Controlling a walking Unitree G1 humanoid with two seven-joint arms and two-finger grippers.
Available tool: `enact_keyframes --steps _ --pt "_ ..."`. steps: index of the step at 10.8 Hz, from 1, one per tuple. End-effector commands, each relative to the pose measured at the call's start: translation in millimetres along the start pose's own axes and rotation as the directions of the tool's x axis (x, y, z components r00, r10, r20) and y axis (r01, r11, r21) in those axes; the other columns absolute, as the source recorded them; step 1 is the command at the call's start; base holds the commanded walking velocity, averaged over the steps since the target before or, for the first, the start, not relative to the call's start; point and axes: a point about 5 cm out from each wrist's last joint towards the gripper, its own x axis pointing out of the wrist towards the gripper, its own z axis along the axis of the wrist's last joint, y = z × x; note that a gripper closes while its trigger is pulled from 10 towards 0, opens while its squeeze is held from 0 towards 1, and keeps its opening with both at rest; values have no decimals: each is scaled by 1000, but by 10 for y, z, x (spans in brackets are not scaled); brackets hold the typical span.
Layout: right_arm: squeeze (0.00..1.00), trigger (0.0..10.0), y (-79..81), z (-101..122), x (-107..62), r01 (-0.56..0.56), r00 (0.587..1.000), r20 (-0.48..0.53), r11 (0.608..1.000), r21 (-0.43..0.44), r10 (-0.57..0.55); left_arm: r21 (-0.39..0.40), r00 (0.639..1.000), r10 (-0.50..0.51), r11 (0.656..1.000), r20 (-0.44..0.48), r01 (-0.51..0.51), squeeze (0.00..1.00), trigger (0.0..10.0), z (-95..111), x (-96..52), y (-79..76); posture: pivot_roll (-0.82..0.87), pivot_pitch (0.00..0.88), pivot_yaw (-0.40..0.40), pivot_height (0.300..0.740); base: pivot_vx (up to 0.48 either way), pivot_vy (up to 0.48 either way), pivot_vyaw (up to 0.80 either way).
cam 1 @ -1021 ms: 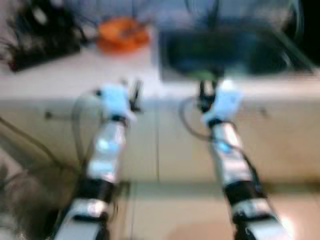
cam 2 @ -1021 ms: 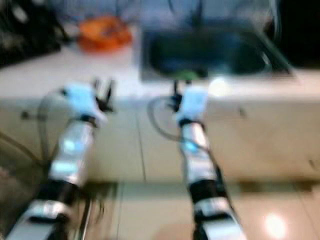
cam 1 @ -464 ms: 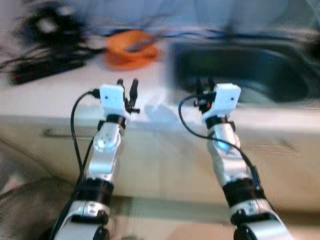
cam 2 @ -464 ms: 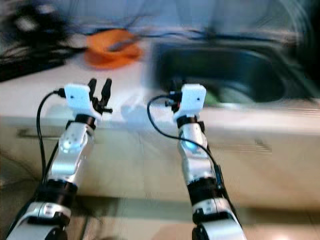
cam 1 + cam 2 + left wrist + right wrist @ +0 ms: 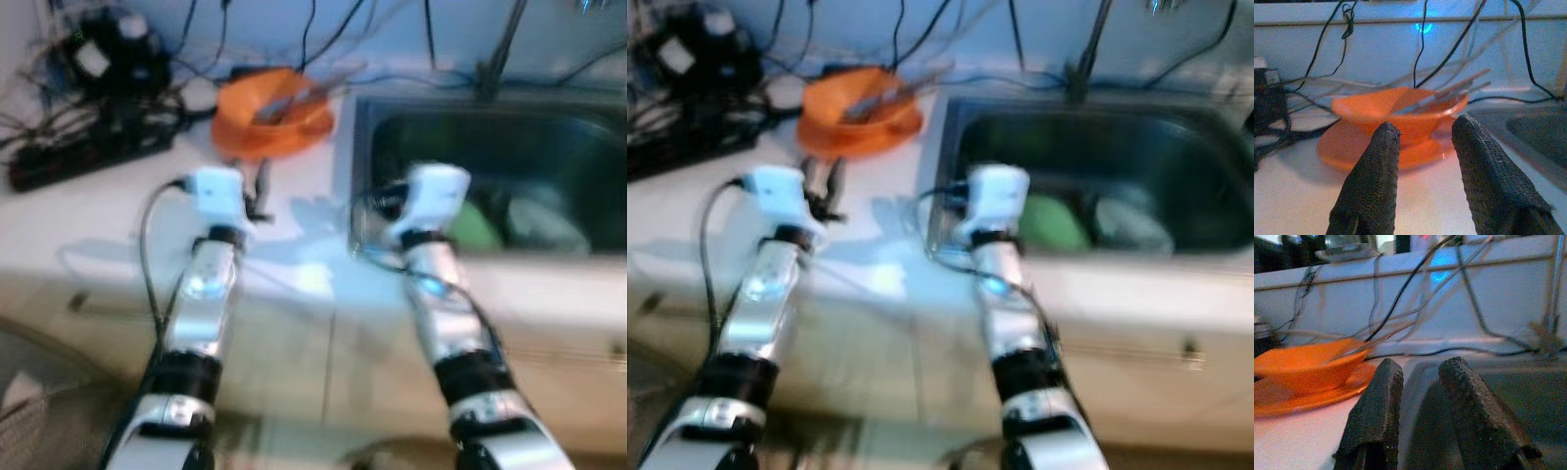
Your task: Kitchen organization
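Note:
An orange bowl [image 5: 272, 113] sits on an orange plate at the back of the white counter [image 5: 88, 225], with thin utensils sticking out of it. My left gripper [image 5: 1422, 131] hovers open over the counter just in front of the bowl [image 5: 1400, 115], nothing between its fingers. My right gripper [image 5: 1421, 366] is open and empty over the left rim of the steel sink [image 5: 364, 147], with the bowl [image 5: 1303, 367] off to its side. In the sink lie a green item [image 5: 1053, 223] and a pale item [image 5: 1132, 225].
A black power strip [image 5: 88, 157] with tangled cables and plugs lies at the counter's back left. More cables hang along the blue back wall. A faucet [image 5: 1087, 49] rises behind the sink. Cabinet fronts run below the counter edge.
The whole view has shifted: the counter and sink look nearer and lower in the picture. Both arms now reach over the counter top. Both grippers stay open and empty.

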Motion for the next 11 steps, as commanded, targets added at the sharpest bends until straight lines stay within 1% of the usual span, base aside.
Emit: enact_keyframes --steps 1,3,5,7,8,10,11 --pt "0 10000 103 46 25 -22 1000 21 999 24 22 11 1000 21 1000 8 -21 0 10000 37 10 92 22 46 35 740 469 0 0" --pt "0 10000 92 39 24 -17 1000 18 999 32 17 5 1000 -2 1000 16 2 0 10000 46 10 54 21 46 36 740 407 0 0" --pt "0 10000 85 37 25 -13 1000 16 999 33 13 -1 999 -40 999 25 40 0 10000 65 11 0 20 46 36 740 0 0 0" --pt "0 10000 84 38 27 -11 1000 16 999 34 11 -39 994 -107 993 5 107 0 10000 103 12 -28 23 47 35 740 0 0 0" --pt "0 10000 86 36 27 -13 1000 15 999 35 12 -55 986 -166 985 -27 164 0 10000 132 22 -34 29 46 37 740 0 0 0" --pt "0 10000 96 31 26 -16 1000 13 999 36 16 -52 948 -298 954 -112 294 0 10000 202 61 -43 33 38 39 740 0 0 0" --pt "0 10000 99 23 21 -16 1000 11 999 36 16 -16 922 -329 943 -203 333 0 10000 210 90 -12 37 33 41 740 0 0 0"
